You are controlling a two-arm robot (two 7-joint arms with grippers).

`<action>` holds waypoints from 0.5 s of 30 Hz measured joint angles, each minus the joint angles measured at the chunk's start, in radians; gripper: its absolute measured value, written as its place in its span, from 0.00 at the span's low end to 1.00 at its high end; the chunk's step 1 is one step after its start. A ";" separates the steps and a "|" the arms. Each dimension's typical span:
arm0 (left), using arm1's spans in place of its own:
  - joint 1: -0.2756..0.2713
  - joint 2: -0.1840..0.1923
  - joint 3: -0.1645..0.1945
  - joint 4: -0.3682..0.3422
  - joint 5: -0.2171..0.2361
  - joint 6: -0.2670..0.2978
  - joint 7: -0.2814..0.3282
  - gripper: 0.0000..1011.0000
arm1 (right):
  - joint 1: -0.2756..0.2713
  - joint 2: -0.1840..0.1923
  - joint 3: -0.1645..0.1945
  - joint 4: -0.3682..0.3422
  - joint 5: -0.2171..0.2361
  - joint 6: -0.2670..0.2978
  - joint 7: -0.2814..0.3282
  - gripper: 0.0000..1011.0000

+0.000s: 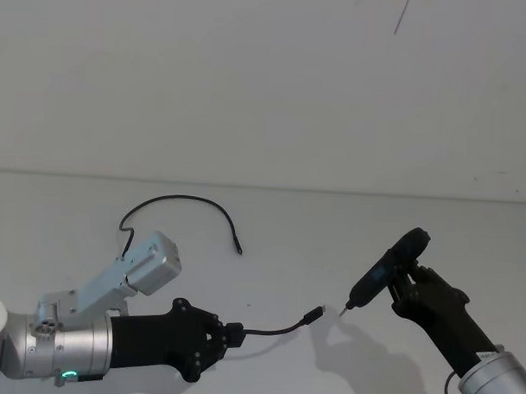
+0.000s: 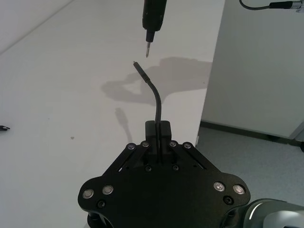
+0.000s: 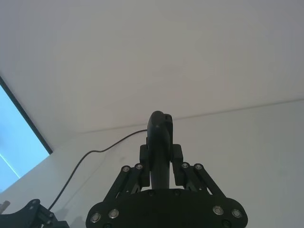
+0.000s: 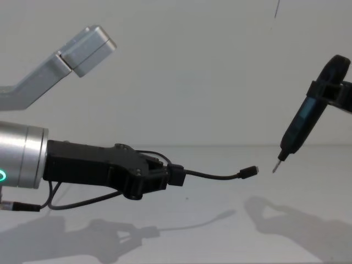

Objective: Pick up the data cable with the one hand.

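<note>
The data cable (image 1: 189,198) runs from my left gripper to an arc on the white table; one dark plug end (image 2: 4,127) shows at the edge of the left wrist view. My left gripper (image 1: 237,333) (image 2: 158,126) (image 4: 175,175) is shut on one end of the data cable, whose metal plug (image 1: 314,315) sticks out to the right, above the table. My right gripper (image 1: 407,280) (image 3: 160,152) is shut on a slim black pen-like tool (image 1: 383,270) (image 4: 302,124), its pointed tip just right of that plug.
The white table (image 1: 270,249) runs back to a plain wall. In the left wrist view the table's edge (image 2: 209,85) drops off to a grey floor. A silver box-shaped link (image 1: 153,262) of the left arm rises above the gripper.
</note>
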 joint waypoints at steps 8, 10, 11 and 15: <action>0.000 0.000 0.000 0.000 0.000 0.000 0.000 0.05 | 0.012 0.003 -0.008 0.022 0.008 -0.014 0.010 0.27; 0.000 0.000 0.000 0.000 0.000 0.000 0.000 0.05 | 0.015 0.003 -0.010 0.027 0.008 -0.016 0.012 0.27; 0.000 0.000 0.000 0.000 0.000 0.000 0.000 0.05 | 0.016 0.004 -0.011 0.029 0.008 -0.017 0.012 0.27; 0.000 0.000 0.000 0.000 0.000 0.000 0.000 0.05 | 0.023 0.005 -0.018 0.040 0.010 -0.022 0.015 0.27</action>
